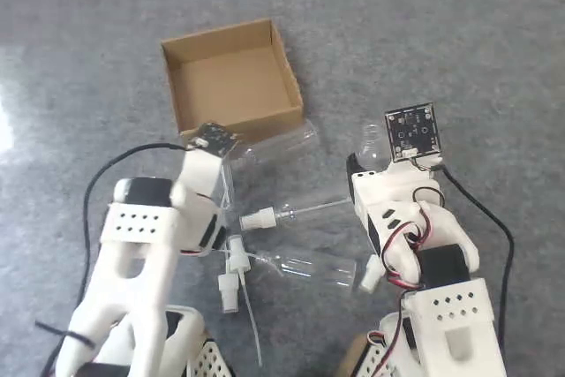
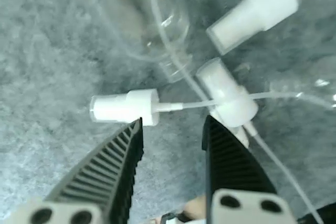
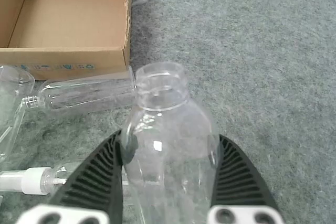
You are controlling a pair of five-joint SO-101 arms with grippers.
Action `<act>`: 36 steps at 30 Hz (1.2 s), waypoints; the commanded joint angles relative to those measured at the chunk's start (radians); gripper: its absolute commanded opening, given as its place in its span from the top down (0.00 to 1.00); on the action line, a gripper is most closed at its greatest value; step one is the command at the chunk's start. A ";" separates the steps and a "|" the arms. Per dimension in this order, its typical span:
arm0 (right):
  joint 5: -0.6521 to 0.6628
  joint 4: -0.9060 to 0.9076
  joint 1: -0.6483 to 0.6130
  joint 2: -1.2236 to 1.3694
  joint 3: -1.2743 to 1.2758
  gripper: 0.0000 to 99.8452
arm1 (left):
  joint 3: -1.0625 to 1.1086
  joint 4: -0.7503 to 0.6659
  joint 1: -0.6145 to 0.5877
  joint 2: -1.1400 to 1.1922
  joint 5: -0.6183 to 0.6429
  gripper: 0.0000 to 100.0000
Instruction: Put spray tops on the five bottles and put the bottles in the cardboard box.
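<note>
No bottles are boxed yet; cardboard box [image 1: 238, 125] at eleven o'clock; uncapped bottle [image 3: 168, 150] clamped by right gripper [image 3: 169, 141]; left gripper [image 2: 173, 124] spread open over loose spray top [image 2: 126, 107].

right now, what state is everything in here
cardboard box: open, empty
left gripper: fingers open, near a loose spray top
loose spray top: lying flat, on no bottle
right gripper: shut on the uncapped bottle
uncapped bottle: held, no top
bottle by the box: lying down, no top
middle bottle: lying down, spray top apparently on
</note>
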 commanded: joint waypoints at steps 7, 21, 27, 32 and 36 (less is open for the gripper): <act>-0.003 -0.027 0.012 -0.024 -0.011 0.92 | -0.042 -0.037 0.106 0.006 0.057 0.83; -0.003 -0.027 0.010 -0.024 -0.011 0.92 | -0.038 -0.018 -0.132 0.008 -0.153 0.82; -0.003 -0.027 0.008 -0.024 -0.011 0.92 | 0.042 -0.054 -0.190 0.009 -0.287 0.79; -0.003 -0.027 0.008 -0.024 -0.009 0.92 | 0.137 -0.193 -0.227 0.009 -0.293 0.77; -0.003 -0.027 0.008 -0.024 -0.009 0.92 | 0.165 -0.233 -0.279 0.008 -0.293 0.77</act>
